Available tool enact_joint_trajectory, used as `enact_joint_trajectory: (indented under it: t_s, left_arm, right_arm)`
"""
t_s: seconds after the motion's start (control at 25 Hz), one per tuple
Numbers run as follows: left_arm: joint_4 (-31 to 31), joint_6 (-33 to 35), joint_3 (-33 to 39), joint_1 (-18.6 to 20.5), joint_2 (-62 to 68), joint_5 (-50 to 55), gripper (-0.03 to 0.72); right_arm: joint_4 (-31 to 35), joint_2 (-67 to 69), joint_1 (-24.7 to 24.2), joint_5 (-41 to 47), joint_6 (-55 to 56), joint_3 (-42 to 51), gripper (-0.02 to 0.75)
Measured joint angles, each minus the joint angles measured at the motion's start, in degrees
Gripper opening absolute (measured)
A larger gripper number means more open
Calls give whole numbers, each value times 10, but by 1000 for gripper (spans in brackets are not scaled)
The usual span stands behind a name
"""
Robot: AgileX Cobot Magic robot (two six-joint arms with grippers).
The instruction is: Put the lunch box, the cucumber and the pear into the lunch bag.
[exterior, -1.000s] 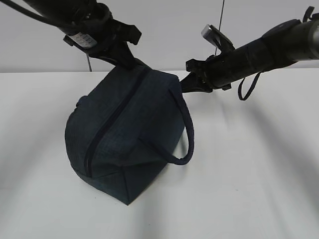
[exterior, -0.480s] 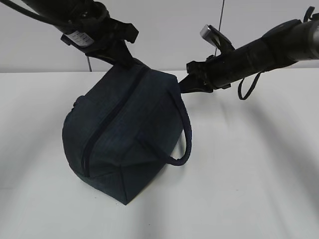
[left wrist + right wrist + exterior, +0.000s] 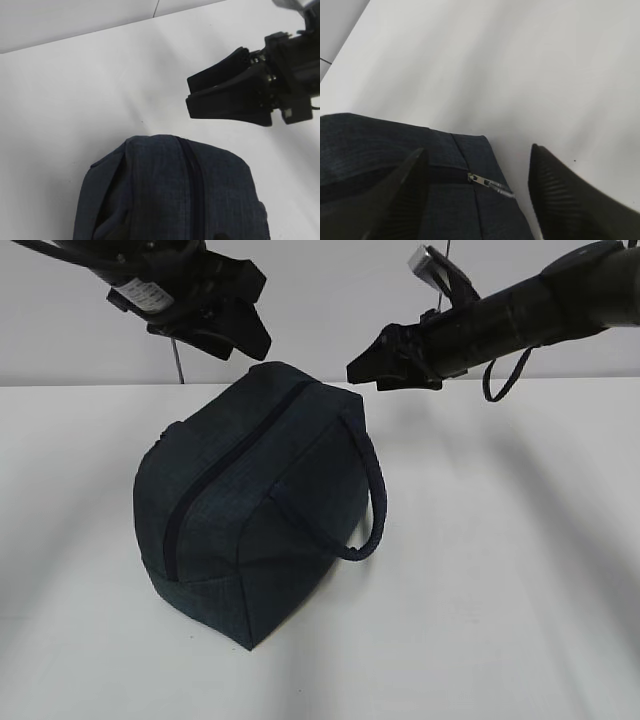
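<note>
Exterior view: bag [image 3: 250,510] zipped (handle drooping right) mid-table [image 3: 500,590]; left gripper [image 3: 245,340] and right gripper [image 3: 365,368] hover above its far end, both open, empty.

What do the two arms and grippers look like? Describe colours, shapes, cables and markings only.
Both arms are black. The left gripper is black with a white printed label on its wrist and a dark cable behind. The right gripper has broad, tapering black fingers with smooth faces, a small silvery block on top and a dark cable loop hanging under the arm.
</note>
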Motion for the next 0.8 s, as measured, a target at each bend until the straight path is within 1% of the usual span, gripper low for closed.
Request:
enact_joint_trajectory:
  t_s: [0.08, 0.16, 0.24, 0.28, 0.44, 0.6, 0.72, 0.8]
  left_arm:
    - [7, 0, 0, 0, -1, 2, 322]
    - [24, 0, 0, 0, -7, 4, 322]
    - [48, 0, 0, 0, -20, 5, 322]
    - [57, 0, 0, 0, -30, 5, 322]
    - [72, -2, 0, 0, -70, 12, 322]
    - [92, -20, 0, 0, -94, 35, 322]
    - [134, -38, 6, 0, -115, 63, 321]
    - [180, -58, 25, 0, -137, 70, 314]
  right_arm:
    - [-6, -13, -1, 2, 3, -1, 498]
    - [-26, -28, -7, 5, 19, -1, 503]
    - [-67, -47, -13, 6, 38, -1, 503]
    - [-90, -60, -17, 8, 54, -1, 503]
    - [-222, -114, -20, 20, 137, -1, 503]
    - [-322, -157, -20, 72, 229, -1, 503]
    - [-404, -176, -16, 127, 305, -2, 503]
    - [-466, -183, -11, 170, 354, -2, 503]
